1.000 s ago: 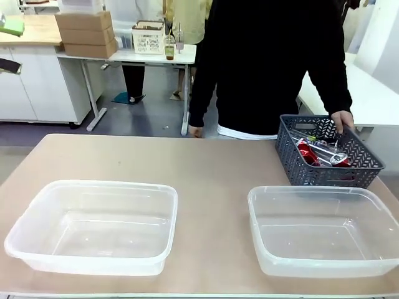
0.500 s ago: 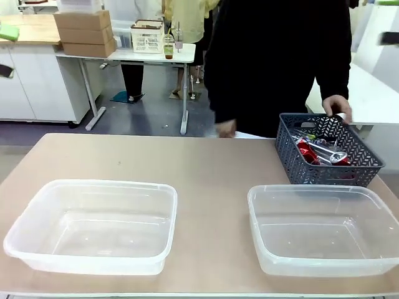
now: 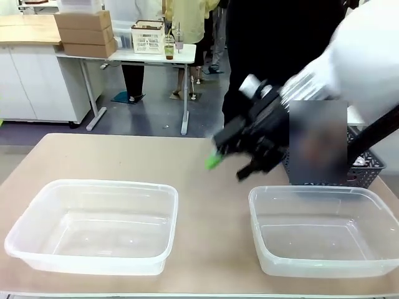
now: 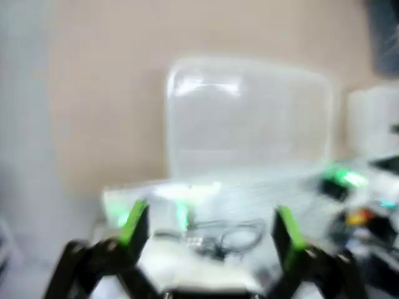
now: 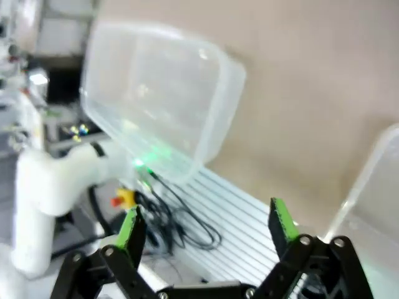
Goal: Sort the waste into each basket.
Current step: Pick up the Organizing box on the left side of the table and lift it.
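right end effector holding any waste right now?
No, in the right wrist view the right end effector has its jaws standing wide apart with nothing between them.

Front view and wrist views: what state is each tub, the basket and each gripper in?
Left tub: upright, empty.
Right tub: upright, empty.
Grey basket: upright, contents hidden behind the right arm.
Left gripper: open, empty.
Right gripper: open, empty.

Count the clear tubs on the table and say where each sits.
2. The left tub sits at the table's near left, the right tub at its near right, before the grey basket. The right arm may hide more.
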Controlling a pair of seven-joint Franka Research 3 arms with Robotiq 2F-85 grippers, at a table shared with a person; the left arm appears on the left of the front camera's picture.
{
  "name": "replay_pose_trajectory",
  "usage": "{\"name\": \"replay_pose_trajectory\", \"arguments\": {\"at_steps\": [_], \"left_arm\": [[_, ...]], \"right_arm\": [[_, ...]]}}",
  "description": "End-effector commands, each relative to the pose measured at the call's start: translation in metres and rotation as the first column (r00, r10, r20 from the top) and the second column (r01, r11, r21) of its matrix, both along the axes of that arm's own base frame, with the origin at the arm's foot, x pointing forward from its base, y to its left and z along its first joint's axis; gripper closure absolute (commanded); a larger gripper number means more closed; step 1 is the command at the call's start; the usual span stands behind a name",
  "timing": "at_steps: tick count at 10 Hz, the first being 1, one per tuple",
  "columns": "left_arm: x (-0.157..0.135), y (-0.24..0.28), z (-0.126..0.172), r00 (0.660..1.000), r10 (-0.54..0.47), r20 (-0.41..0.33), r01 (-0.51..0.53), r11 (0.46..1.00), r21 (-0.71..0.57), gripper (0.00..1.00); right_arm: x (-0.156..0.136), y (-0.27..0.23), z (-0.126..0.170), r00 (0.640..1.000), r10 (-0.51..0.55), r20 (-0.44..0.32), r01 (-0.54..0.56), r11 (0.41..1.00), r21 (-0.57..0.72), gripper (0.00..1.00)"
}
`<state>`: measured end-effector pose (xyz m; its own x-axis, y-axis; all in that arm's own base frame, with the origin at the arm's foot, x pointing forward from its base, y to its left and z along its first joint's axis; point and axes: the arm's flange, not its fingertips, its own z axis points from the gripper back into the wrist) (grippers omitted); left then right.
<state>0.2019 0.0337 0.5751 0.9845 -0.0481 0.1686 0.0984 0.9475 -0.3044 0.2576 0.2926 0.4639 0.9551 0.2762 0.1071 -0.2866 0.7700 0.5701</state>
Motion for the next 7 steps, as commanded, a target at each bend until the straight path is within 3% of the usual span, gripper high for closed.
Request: {"name": "replay_pose_trajectory", "arguments": {"at_steps": [1, 2, 4, 5, 6, 7], "left_arm": [[-0.031, 0.013, 0.003, 0.944, -0.151, -0.294, 0.191, 0.975, 0.115, 0.0], [0.0, 0.0, 0.0, 1.0, 0.0, 0.0, 0.0, 1.0, 0.0, 0.0], [0.0, 0.0, 0.0, 1.0, 0.0, 0.0, 0.0, 1.0, 0.0, 0.0], [-0.019, 0.007, -0.004, 0.994, -0.032, -0.104, 0.037, 0.998, 0.053, 0.0], [0.008, -0.016, -0.033, 0.989, 0.048, -0.138, -0.029, 0.99, 0.139, 0.0], [0.024, -0.031, -0.07, 0.984, 0.048, -0.171, -0.024, 0.99, 0.139, 0.0]], "right_arm": [[-0.005, 0.01, 0.016, 0.984, 0.108, 0.14, -0.101, 0.993, -0.054, 0.0], [0.0, 0.0, 0.0, 1.0, 0.0, 0.0, 0.0, 1.0, 0.0, 0.0], [0.0, 0.0, 0.0, 1.0, 0.0, 0.0, 0.0, 1.0, 0.0, 0.0], [-0.008, 0.015, -0.006, 0.999, 0.043, 0.018, -0.042, 0.998, -0.042, 0.0], [0.001, 0.055, -0.028, 0.998, 0.019, -0.052, -0.026, 0.991, -0.133, 0.0], [0.005, 0.09, -0.047, 0.993, 0.004, -0.114, -0.026, 0.981, -0.192, 0.0]]}}
